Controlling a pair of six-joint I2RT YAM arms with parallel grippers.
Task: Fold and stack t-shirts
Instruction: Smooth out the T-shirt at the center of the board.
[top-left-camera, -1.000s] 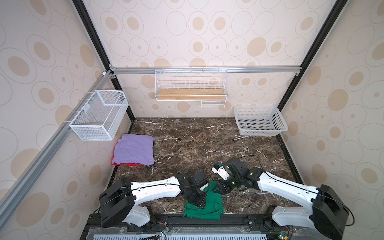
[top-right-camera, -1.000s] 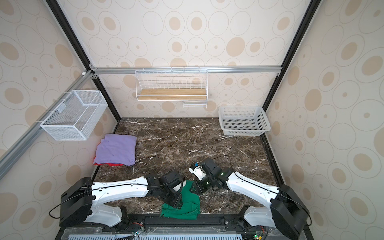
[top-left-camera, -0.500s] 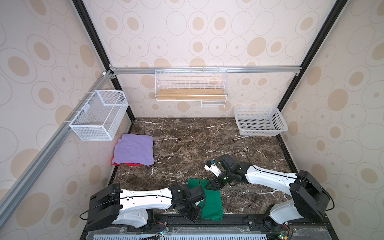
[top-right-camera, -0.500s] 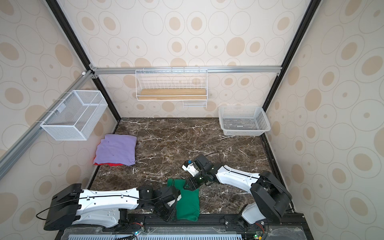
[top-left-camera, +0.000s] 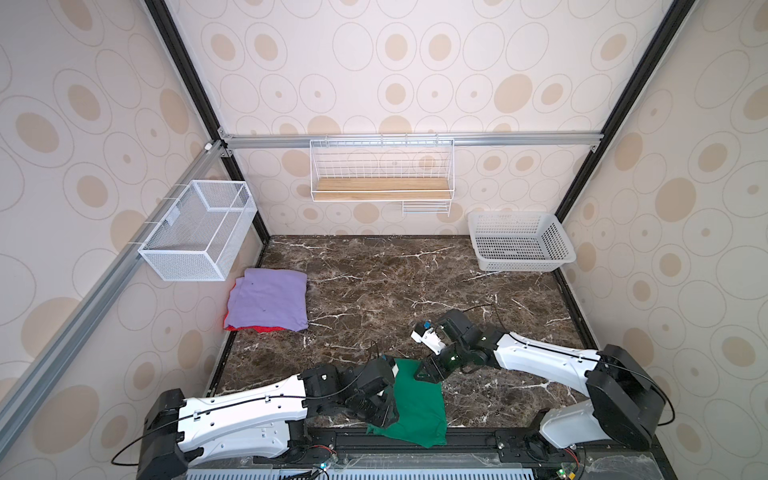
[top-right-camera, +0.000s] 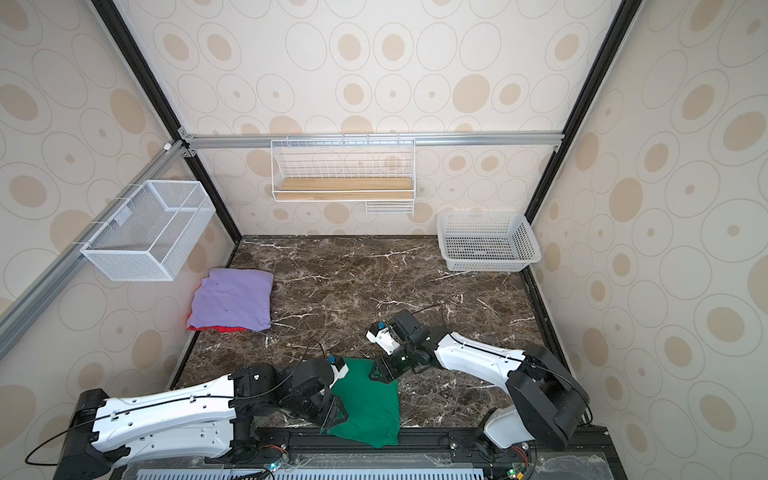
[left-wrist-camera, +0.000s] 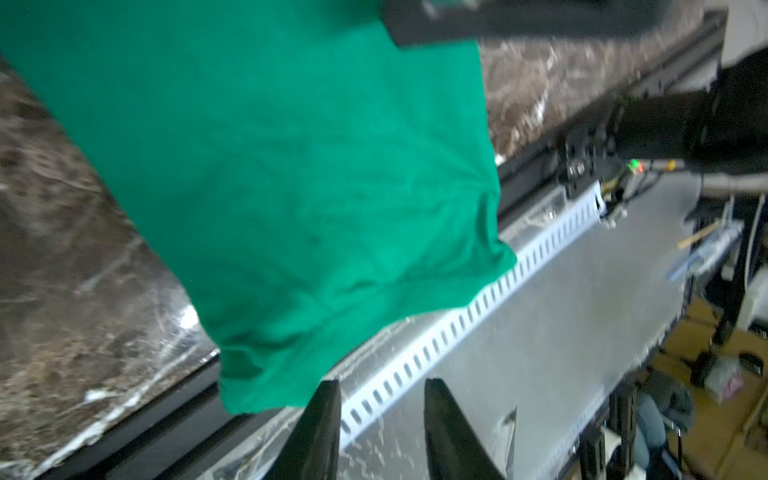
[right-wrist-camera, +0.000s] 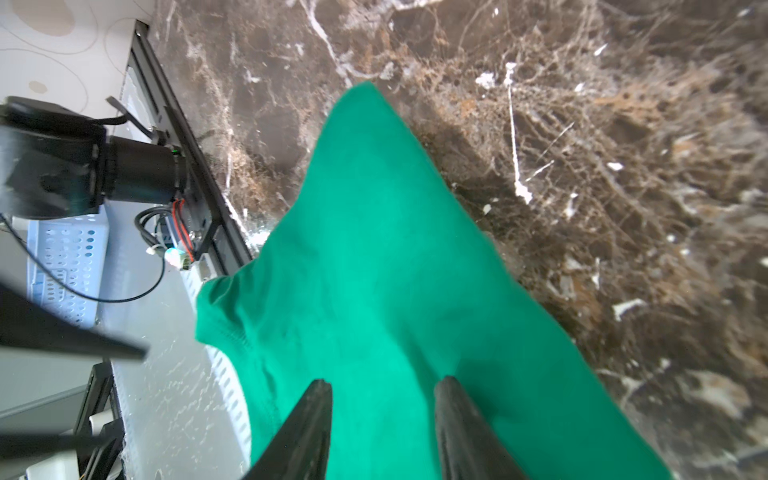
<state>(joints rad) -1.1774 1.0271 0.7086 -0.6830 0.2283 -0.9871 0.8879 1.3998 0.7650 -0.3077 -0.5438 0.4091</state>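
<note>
one green tee (top-left-camera: 419, 401): left hand (top-left-camera: 383, 413) beside, right hand (top-left-camera: 426, 371) over

Of the red t-shirt (top-left-camera: 257, 329) I see only a thin edge; the lavender t-shirt (top-left-camera: 268, 299) covers the rest. In both top views my left gripper (top-left-camera: 384, 413) hides one side of the green t-shirt (top-left-camera: 417, 399). The left wrist view is smeared, and the cloth runs off its edges. In the right wrist view my right gripper (right-wrist-camera: 382, 382) is cut off at the frame, and I cannot tell whether its tips touch the cloth.
</note>
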